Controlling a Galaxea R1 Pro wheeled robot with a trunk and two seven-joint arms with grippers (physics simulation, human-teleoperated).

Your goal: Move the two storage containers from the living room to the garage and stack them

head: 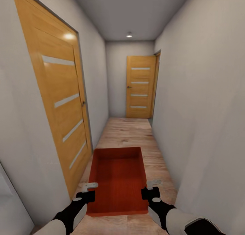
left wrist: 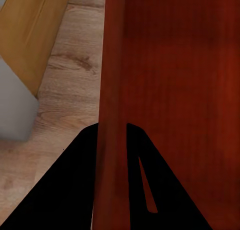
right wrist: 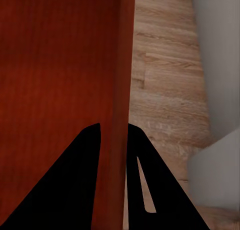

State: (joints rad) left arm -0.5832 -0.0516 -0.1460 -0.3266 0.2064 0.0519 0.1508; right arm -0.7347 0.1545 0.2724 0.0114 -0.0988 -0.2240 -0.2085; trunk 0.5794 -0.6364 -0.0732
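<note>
Both grippers clamp one orange-red storage container (head: 117,180): left gripper (head: 89,191) on its left wall, right gripper (head: 151,188) on its right wall, carried above light wood plank floor (head: 127,131). Narrow white-walled hallway; tan slatted door (head: 61,102) at left, another door (head: 140,87) ahead.

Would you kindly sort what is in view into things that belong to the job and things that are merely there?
Job: storage container, left gripper and right gripper, each clamped on a side wall.

Merely there: near door, far door, wood floor, walls.
</note>
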